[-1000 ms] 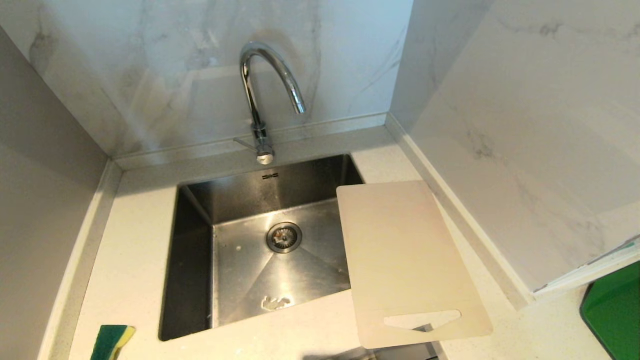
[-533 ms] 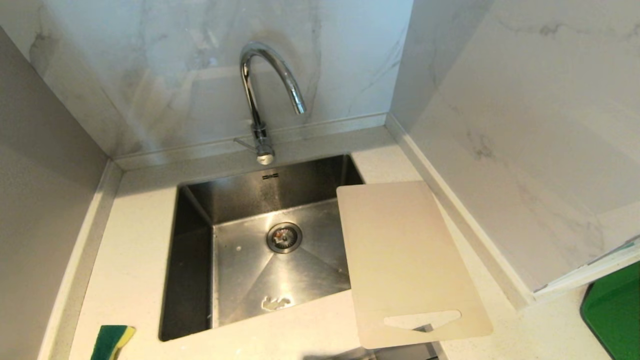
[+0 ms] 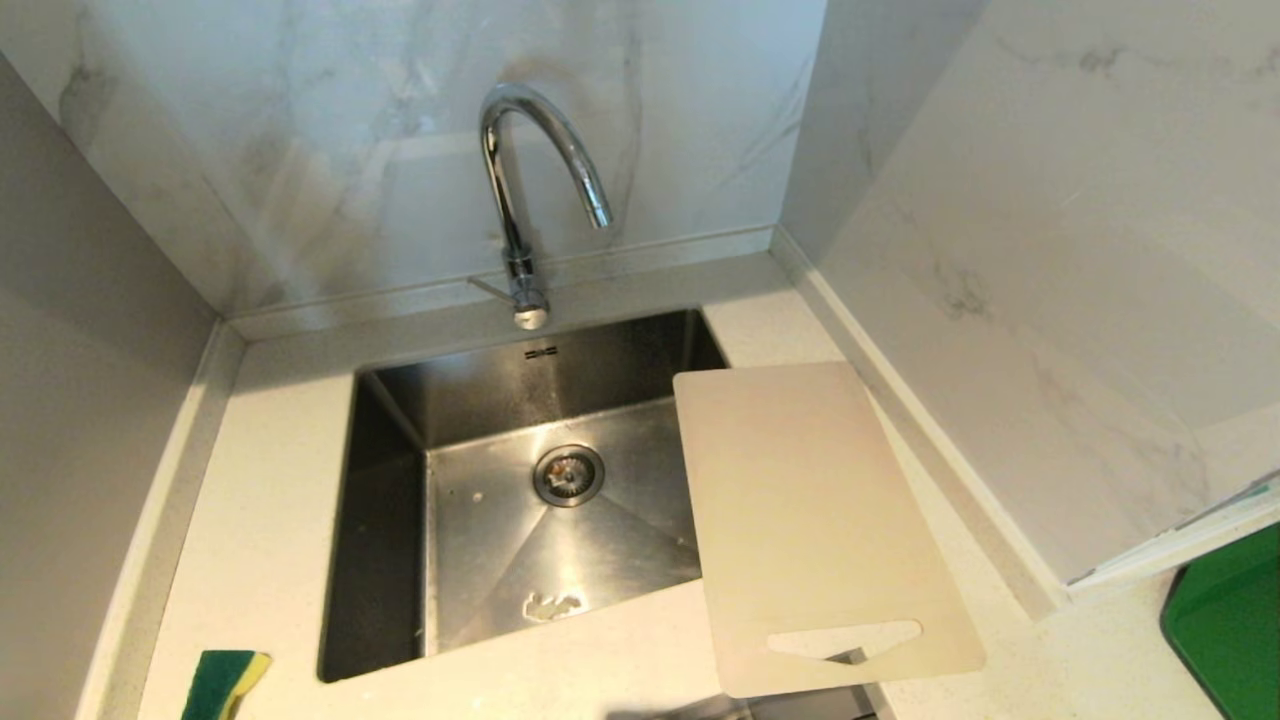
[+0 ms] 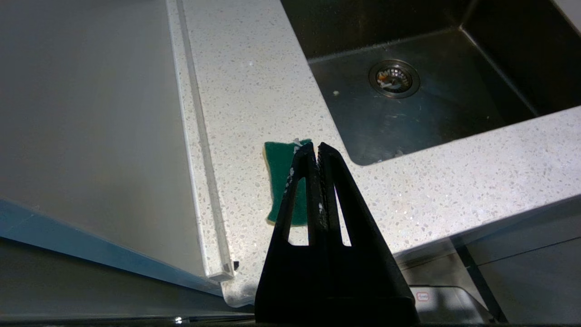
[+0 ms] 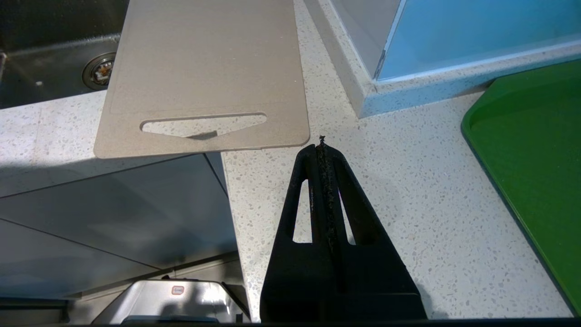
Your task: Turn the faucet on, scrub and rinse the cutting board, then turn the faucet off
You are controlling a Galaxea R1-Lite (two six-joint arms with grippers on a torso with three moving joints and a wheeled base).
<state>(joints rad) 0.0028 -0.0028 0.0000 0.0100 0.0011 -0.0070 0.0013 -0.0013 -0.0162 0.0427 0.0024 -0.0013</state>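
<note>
The chrome gooseneck faucet (image 3: pixel 528 190) stands behind the steel sink (image 3: pixel 380 440), its thin side lever pointing left; no water runs. The cream-white cutting board (image 3: pixel 810 510) lies flat on the counter right of the sink, overhanging the sink's right edge, its handle slot toward the counter's front edge. In the right wrist view the cutting board (image 5: pixel 204 68) lies just beyond my right gripper (image 5: pixel 322 145), which is shut and empty above the counter. My left gripper (image 4: pixel 316 146) is shut and empty, hovering above a green sponge (image 4: pixel 279 177). Neither arm shows in the head view.
The green and yellow sponge (image 3: pixel 222 682) lies on the counter at the sink's front left. A bright green tray (image 3: pixel 1225 625) sits at the far right past a wall corner. Marble walls close in the back and right, a plain grey panel the left.
</note>
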